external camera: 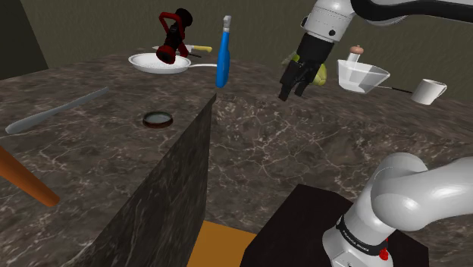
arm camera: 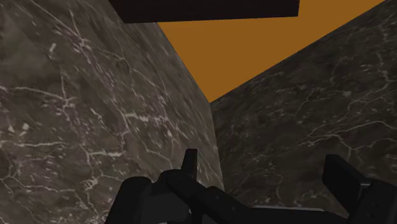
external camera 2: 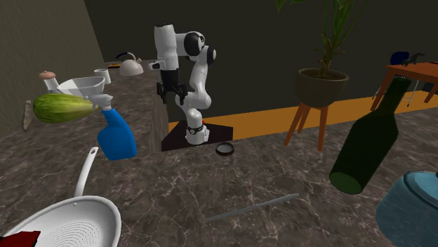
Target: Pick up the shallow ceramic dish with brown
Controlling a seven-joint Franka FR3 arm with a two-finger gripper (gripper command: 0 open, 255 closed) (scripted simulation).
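Likely reach step: hovering with gripper (external camera: 290, 94) jaws apart, brown-rimmed dish (external camera: 158, 119) well apart at shoulder view's nine o'clock; next, probably crossing over, then descending.

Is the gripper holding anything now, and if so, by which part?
Nothing is held: the gripper is open and empty, and the shallow brown-rimmed dish lies untouched on the marble counter.

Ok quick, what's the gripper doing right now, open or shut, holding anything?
Gripper: open, jaws standing apart, holding nothing; the small brown-rimmed dish lies on the counter, apart from it.
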